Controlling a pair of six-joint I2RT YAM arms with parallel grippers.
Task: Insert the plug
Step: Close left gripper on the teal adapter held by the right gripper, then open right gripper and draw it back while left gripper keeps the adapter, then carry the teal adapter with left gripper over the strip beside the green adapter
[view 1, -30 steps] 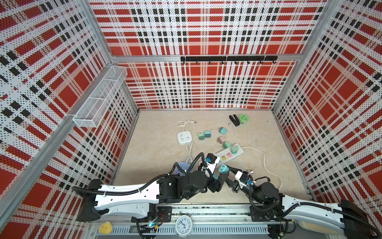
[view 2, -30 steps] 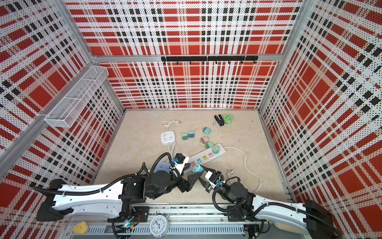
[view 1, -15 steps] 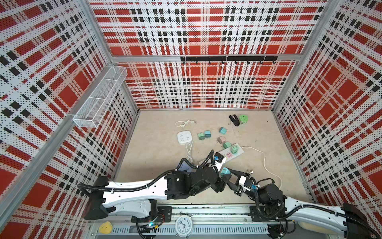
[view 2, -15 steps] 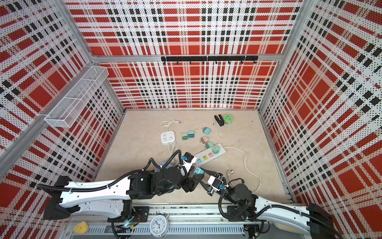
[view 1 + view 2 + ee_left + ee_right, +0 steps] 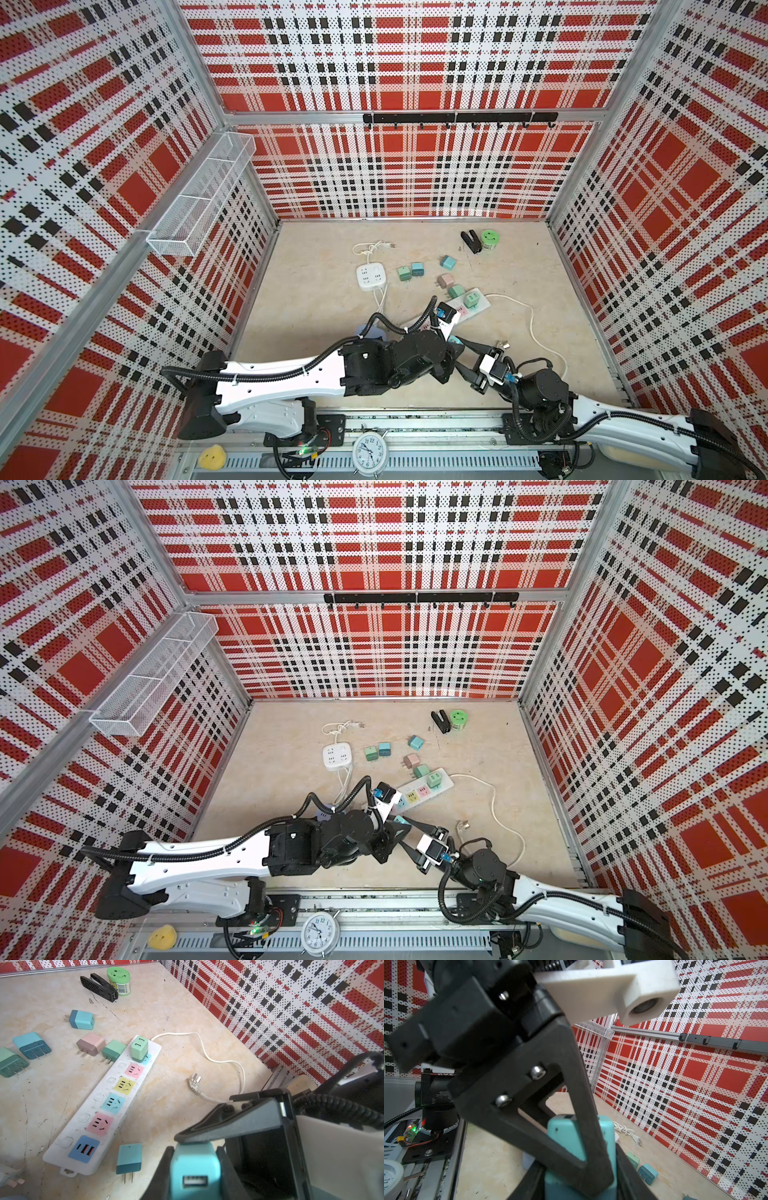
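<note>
Near the front edge of the beige tabletop [image 5: 316, 299], the left gripper [image 5: 194, 1168] and the right gripper [image 5: 580, 1179] both clamp the teal boxy plastic USB plug [image 5: 195, 1159], close to the white plastic power strip [image 5: 99, 1109].

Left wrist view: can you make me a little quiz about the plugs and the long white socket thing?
1. True or false: nothing is plugged into the power strip.
2. Which colour is the charger gripped by the left end effector? A pink, B teal, C yellow.
3. Fill in: the strip's USB panel is ____.
Key: 1 false, a light green charger sits in its end socket. 2 B. 3 blue.
</note>
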